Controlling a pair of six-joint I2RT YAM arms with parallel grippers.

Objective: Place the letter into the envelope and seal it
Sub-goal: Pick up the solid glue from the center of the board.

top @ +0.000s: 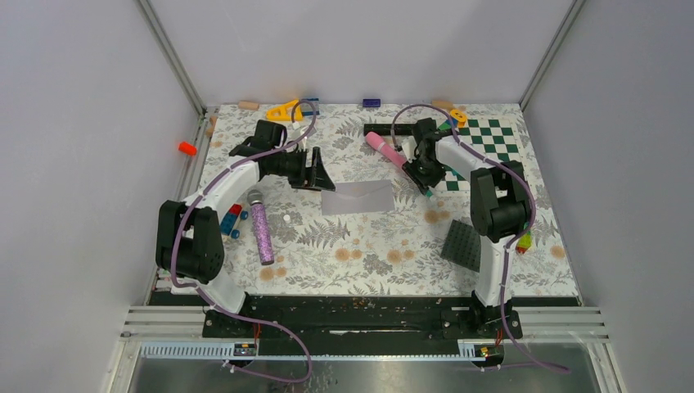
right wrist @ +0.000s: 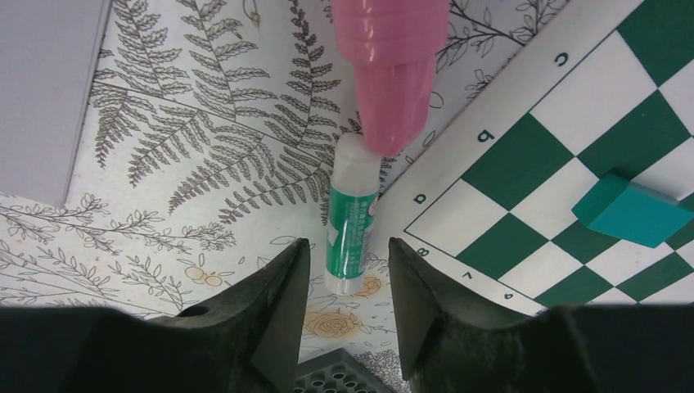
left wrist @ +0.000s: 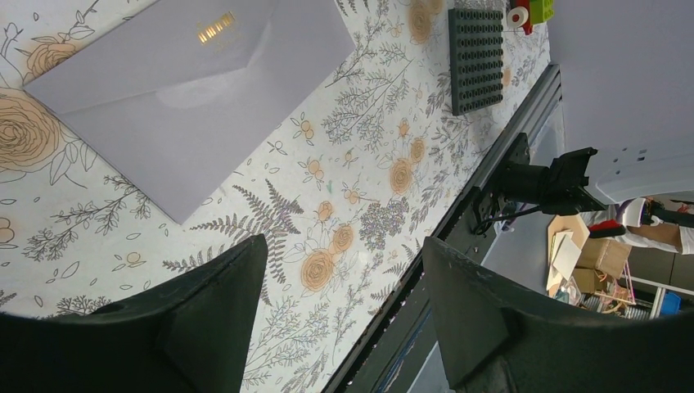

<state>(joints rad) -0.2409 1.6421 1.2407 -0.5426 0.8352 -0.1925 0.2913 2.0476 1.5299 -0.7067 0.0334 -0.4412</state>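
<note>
The light grey envelope [top: 358, 197] lies flat at the table's middle, its triangular flap folded down, with a gold mark on it [left wrist: 188, 90]. No tan letter shows in any view. My left gripper [top: 315, 170] hovers just left of the envelope, open and empty [left wrist: 344, 246]. My right gripper [top: 427, 176] is right of the envelope, open [right wrist: 348, 243]. A green-and-white glue stick [right wrist: 352, 225] lies on the table, its near end showing between the fingertips, untouched.
A pink cylinder [right wrist: 393, 74] touches the glue stick's far end. The green-and-white checkerboard [top: 483, 151] carries a teal block [right wrist: 634, 209]. A dark grey studded plate [top: 462, 244] lies front right, a purple glitter cylinder [top: 262, 228] and small bricks [top: 232, 219] front left.
</note>
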